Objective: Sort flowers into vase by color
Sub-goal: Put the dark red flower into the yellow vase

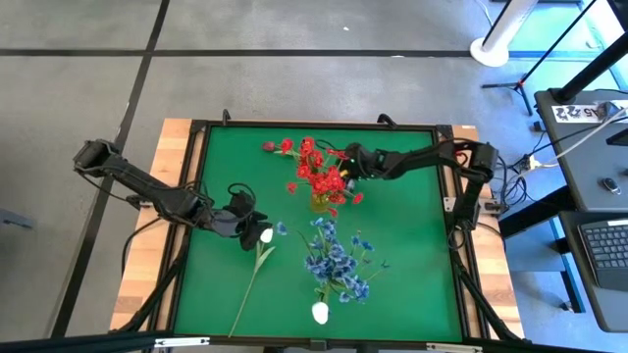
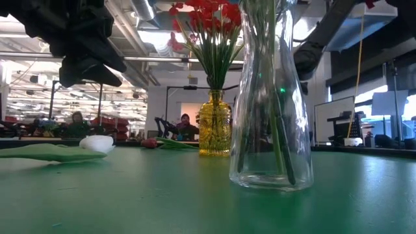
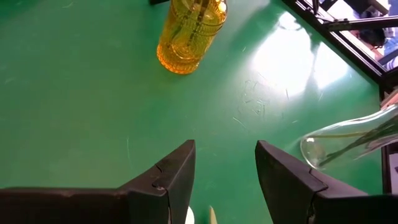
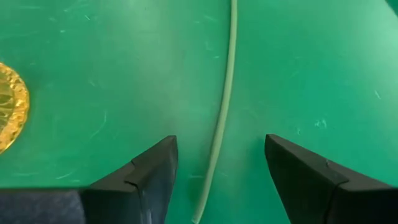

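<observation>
1. The green mat [image 1: 412, 265] sits inside a dark frame; its right half and near-left corner are bare, while the middle is crowded with vases and blooms.
2. The left arm reaches in from the mat's left edge toward the centre. Its left gripper [image 1: 253, 228] hovers over the head of a white tulip [image 1: 266, 235]; in its wrist view the fingers [image 3: 168, 177] stand apart with nothing between them, bare mat ahead.
3. That tulip lies flat, its stem running from the head diagonally down toward the near-left edge.
4. The right arm stretches from the right rim across the far side. Its right gripper [image 1: 345, 172] hangs just beside the red sprays [image 1: 319, 175]; its fingers [image 4: 155, 168] are spread wide either side of a thin green stem [image 4: 222, 112] lying on the mat, not touching it.
5. The red sprays stand upright in the yellow vase [image 2: 215, 130], mid-mat.
6. The blue sprays [image 1: 334, 257] stand in the clear vase [image 2: 272, 117], nearer the front edge.
7. A second white tulip head [image 1: 320, 313] leans out of the clear vase toward the near edge.
8. A dark pink bud [image 1: 268, 146] lies near the far edge.
</observation>
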{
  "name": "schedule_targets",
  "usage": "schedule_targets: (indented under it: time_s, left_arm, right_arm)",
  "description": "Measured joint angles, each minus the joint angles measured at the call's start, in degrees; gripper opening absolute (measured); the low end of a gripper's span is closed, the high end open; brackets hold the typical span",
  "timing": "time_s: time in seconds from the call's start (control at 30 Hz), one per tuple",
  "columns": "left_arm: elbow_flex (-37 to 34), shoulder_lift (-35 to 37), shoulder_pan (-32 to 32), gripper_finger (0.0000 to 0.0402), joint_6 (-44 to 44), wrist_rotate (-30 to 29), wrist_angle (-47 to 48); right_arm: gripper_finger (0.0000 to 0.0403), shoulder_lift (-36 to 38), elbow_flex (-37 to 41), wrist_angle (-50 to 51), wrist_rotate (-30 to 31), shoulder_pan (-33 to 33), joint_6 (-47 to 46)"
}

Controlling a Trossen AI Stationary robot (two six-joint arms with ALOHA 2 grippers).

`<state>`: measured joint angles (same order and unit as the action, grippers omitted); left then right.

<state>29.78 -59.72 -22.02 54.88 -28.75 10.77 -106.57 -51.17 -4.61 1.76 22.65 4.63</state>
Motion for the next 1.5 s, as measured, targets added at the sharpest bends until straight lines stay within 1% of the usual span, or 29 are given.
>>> schedule_targets:
  time_s: [0.1,0.17,0.27,0.4,0.43,0.47,0.6,0.67,0.77,0.97,1.17,1.37,1.5]
  left_arm:
    - [0.0,-0.02,0.0,0.0163,0.03,0.0,-0.27]
    - [0.0,-0.02,0.0,0.0163,0.04,0.32,-0.36]
    - [0.0,-0.02,0.0,0.0163,0.03,0.75,-0.44]
    - [0.0,-0.02,0.0,0.0163,0.02,0.99,-0.56]
    - [0.0,-0.02,0.0,0.0163,0.02,1.04,-0.55]
    - [0.0,-0.02,0.0,0.0163,0.02,1.06,-0.58]
    - [0.0,-0.02,-0.03,0.0163,0.02,1.49,-0.69]
    - [0.0,-0.02,-0.25,0.0163,0.02,1.49,-0.78]
    - [0.0,-0.04,-0.89,0.0163,0.06,1.51,-1.04]
    - [0.02,-0.04,-1.84,0.0163,0.08,1.49,-1.07]
    - [0.02,-0.04,-1.79,0.0163,0.1,1.09,-1.2]
    - [0.02,-0.04,-1.79,0.0163,0.0,0.86,-1.43]
    - [1.14,0.19,-1.79,0.0163,-2.04,-1.38,-1.3]
  right_arm:
    - [0.0225,-0.21,-0.39,1.45,-0.02,0.13,-1.21]
    - [0.0199,-0.06,-0.42,2.75,-0.16,0.13,-1.45]
    - [0.014,0.23,-0.44,4.95,-0.22,0.09,-1.4]
    - [0.0043,0.23,-0.47,7.75,-0.25,0.19,-1.3]
    - [0.0023,0.23,-0.47,8.24,-0.24,0.22,-1.22]
    - [0.0013,0.25,-0.47,8.52,-0.42,0.24,-1.25]
    - [0.0015,2.37,-0.31,10.24,-1.17,0.31,-3.58]
    - [0.0006,4.52,-0.05,12.87,-1.35,0.31,-4.19]
    - [0.0005,8.46,0.32,16.99,-1.09,0.35,-4.48]
    - [0.0002,18.55,0.17,23.75,5.44,0.39,-5.76]
    - [0.0001,29.8,0.08,27.11,8.7,2.63,-7.82]
    - [0.0001,41.98,0.06,28.91,9.21,5.08,-8.84]
    - [0.0,49.95,0.04,28.62,7.59,5.18,-10.16]
